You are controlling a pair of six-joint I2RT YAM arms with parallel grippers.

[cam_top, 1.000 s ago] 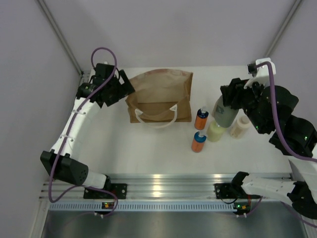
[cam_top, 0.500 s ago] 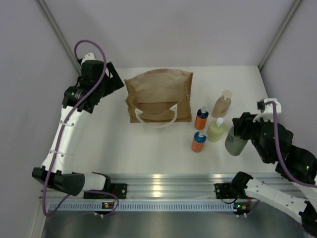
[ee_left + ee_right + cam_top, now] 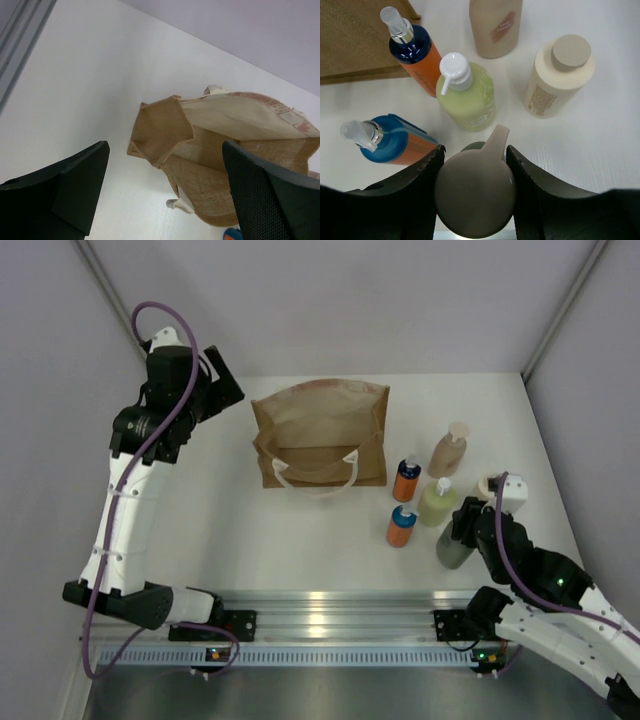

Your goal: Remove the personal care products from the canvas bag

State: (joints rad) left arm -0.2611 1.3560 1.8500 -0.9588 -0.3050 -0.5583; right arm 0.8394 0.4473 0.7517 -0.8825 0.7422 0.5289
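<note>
Right gripper point(image 3: 476, 199) is clamped on the dark grey-green plastic pump bottle point(image 3: 475, 192), gripped just under the head, probably to keep it upright. It's at the near edge of the row, beside the yellow-green pump bottle point(image 3: 468, 96), the two orange blue-capped bottles point(image 3: 415, 55), the tan bottle point(image 3: 496, 26) and the cream bottle point(image 3: 559, 76), right of the tan-brown woven canvas bag point(image 3: 322, 435). Can't tell whether it's touching the table. Left gripper point(image 3: 165, 200) is wide, empty and aimed at the bag mouth; no bottle visible inside.
</note>
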